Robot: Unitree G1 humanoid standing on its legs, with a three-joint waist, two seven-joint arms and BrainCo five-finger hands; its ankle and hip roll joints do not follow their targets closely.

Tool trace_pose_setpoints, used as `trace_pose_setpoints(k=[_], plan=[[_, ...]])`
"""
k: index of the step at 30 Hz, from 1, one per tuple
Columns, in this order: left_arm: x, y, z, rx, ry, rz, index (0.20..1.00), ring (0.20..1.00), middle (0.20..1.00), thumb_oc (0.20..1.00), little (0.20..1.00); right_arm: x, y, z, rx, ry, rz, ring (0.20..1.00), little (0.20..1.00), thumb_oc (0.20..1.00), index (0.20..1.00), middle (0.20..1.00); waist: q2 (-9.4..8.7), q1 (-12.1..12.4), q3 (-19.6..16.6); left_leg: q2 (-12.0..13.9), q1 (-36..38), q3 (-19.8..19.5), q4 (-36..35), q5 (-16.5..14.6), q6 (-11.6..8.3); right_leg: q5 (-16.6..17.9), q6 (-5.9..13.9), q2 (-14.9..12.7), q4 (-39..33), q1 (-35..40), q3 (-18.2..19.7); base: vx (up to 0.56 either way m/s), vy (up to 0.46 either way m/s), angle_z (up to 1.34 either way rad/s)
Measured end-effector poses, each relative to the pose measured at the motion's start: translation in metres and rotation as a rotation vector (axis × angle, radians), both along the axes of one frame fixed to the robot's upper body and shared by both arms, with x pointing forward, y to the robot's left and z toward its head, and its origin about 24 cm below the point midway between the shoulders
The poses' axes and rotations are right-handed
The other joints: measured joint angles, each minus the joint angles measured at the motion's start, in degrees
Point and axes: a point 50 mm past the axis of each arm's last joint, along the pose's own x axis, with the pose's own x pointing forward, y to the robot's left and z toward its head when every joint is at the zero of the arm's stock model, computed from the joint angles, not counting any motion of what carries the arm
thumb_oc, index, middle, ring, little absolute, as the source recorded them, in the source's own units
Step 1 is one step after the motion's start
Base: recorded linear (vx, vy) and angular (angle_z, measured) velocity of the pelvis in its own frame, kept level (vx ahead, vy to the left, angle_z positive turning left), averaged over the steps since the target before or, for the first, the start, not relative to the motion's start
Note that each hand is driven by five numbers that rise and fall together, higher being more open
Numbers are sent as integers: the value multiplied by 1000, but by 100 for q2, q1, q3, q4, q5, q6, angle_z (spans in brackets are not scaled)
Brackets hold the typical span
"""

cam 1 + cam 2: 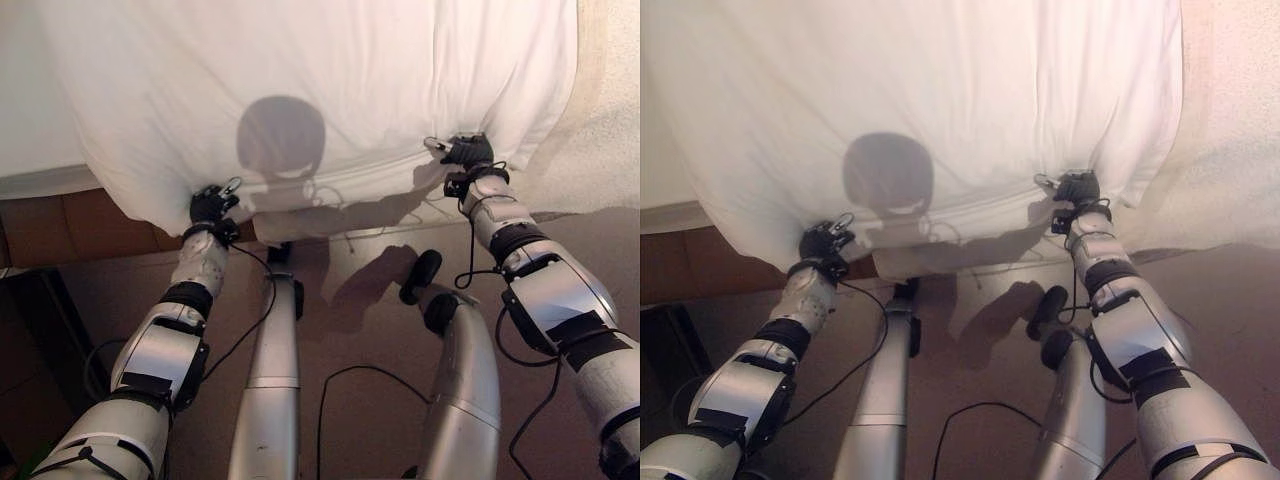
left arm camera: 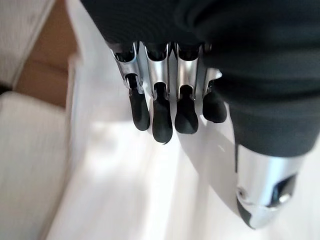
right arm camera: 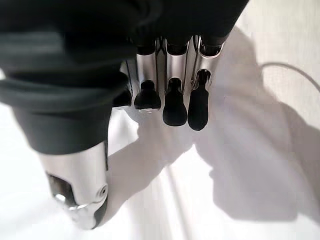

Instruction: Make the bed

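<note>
— Looking at the white duvet (image 1: 300,90), where does it lie from each robot hand?

— It spreads away ahead of both, over the bed (image 1: 30,150), with its near hem hanging over the bed's edge toward the floor (image 1: 360,330). The left robot hand (image 1: 210,206) is at the hem on one side, the right robot hand (image 1: 468,151) at the hem on the other, well apart, so the hem's long axis runs across from one to the other.

— Are they pinching it?

— Judging from the wrist views, neither clearly is. The left one's fingers (image 2: 162,112) are bent down in a row close together, dark tips just above the cloth, thumb apart; no fold shows caught between them. The right one's fingers (image 3: 175,102) look the same, curled over the white surface. I'd call both curled but not holding anything.

— Which one is nearer the cloth's corner?

— The right hand, I think: the duvet's side edge drops just beyond it. Any pull or smoothing should probably go straight across that hem line, both hands together.
</note>
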Motion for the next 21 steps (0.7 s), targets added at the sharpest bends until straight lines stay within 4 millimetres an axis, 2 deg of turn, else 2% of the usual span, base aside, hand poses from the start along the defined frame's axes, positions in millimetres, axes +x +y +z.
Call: trace_pose_setpoints(k=[5,7,11,14,21], plan=[[-15,30,-5,10,22,147,1000,1000,1000,1000,1000,-11,-39,8,-44,-17,-149,1000,1000,1000,1000,1000,-1,4,1,-9,-67,0,63,-33,13,-39,15,-13,58,-48,-1,1,-1,1],[-26,47,-7,47,44,219,1000,1000,1000,1000,1000,-16,-52,14,-72,-31,-208,1000,1000,1000,1000,1000,-2,6,1,-12,-70,1,64,-35,14,-45,16,-18,61,-51,0,0,0,0],[-39,67,-4,120,42,283,1000,1000,1000,1000,1000,-20,-61,21,-93,-55,-257,1000,1000,1000,1000,1000,-4,13,2,-16,-69,3,66,-36,15,-46,16,-22,64,-51,4,0,0,0],[-40,69,-1,122,25,306,1000,1000,1000,1000,1000,-21,-62,21,-103,-62,-285,1000,1000,1000,1000,1000,-6,12,3,-17,-72,4,83,-41,14,-46,16,-21,70,-53,12,0,0,0],[-50,67,-11,125,12,344,1000,1000,1000,1000,1000,-29,-74,12,-127,-56,-397,1000,1000,1000,1000,1000,-9,16,5,-39,-69,14,167,-105,22,-76,55,-23,111,-48,66,0,8,0]])
